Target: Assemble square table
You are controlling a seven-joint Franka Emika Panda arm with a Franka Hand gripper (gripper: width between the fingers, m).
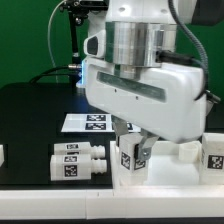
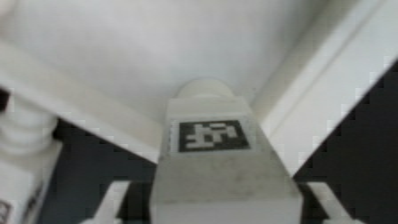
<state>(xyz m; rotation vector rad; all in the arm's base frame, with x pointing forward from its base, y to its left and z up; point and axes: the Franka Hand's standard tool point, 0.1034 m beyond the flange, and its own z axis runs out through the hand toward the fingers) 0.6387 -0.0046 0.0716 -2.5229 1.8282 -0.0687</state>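
Chunky white leg (image 2: 215, 172) (black-and-white tag (image 2: 214, 135) on its side) tight between the jaws of the downward-pointing gripper (image 1: 133, 149).

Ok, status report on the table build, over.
Upright leg between the jaws, grip unclear. Two more legs lying at the exterior view's left. Nothing seen in the way.

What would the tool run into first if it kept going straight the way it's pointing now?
The leg gripped in the tool leads the way; past its tip, probably the white tabletop, though the gap between them is hard to judge.
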